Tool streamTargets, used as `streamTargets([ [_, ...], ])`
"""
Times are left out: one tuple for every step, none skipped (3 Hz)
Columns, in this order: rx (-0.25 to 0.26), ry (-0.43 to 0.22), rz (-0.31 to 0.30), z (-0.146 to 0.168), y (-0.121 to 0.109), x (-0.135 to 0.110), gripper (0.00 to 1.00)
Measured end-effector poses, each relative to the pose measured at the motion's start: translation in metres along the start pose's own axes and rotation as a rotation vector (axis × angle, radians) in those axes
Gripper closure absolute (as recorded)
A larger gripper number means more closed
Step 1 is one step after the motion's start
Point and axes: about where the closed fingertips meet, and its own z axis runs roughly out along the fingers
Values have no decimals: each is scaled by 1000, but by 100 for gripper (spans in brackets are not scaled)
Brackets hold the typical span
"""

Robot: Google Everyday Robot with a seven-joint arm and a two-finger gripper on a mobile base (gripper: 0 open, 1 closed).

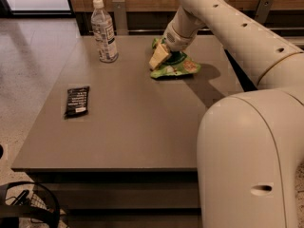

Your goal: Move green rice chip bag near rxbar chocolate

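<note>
The green rice chip bag lies on the grey table at the back, right of the middle. My gripper is down on the bag's left end, coming from the white arm at the upper right. It touches the bag and hides part of it. The rxbar chocolate, a flat black bar with white text, lies near the table's left edge, far from the bag.
A clear plastic water bottle stands at the back left of the table. The robot's large white body fills the lower right. A dark wire basket sits on the floor at the lower left.
</note>
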Motion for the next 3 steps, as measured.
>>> streamTargets([
  [0,0,0,-2,0,-1,95],
  [0,1,0,-1,0,-1,100],
  [-1,1,0,-2,0,-1,100],
])
